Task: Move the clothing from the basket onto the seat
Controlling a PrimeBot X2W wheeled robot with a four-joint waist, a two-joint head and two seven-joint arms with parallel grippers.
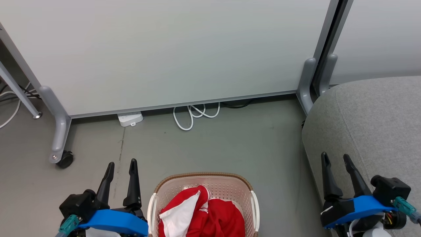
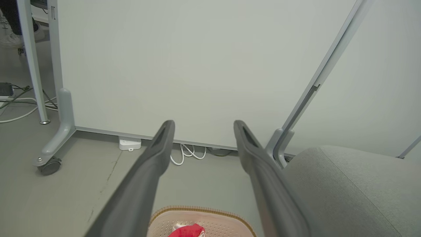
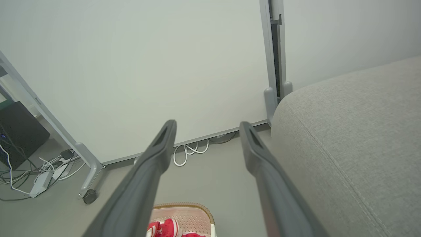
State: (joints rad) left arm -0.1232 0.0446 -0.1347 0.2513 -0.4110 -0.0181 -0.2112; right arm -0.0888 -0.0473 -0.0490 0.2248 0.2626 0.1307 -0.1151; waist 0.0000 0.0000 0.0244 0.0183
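The red-and-white clothing [image 1: 200, 214] lies bunched in the cream laundry basket [image 1: 204, 176], its white panel turned toward the robot's left. The heap shows no clear long axis, only a raised fold near the basket's middle. The basket stands on the grey floor [image 1: 230, 141], between the two arms and close to the robot. The left tool [image 1: 122, 162] hangs just beside the basket's left rim, fingers spread wide and holding nothing. The clothing lies to its right and back toward the robot. The right tool [image 1: 335, 155], equally wide open and empty, hovers over the near edge of the grey seat [image 1: 378, 125], well apart from the basket. The left arm looks nearer for the pick, and the seat lies to the basket's right.
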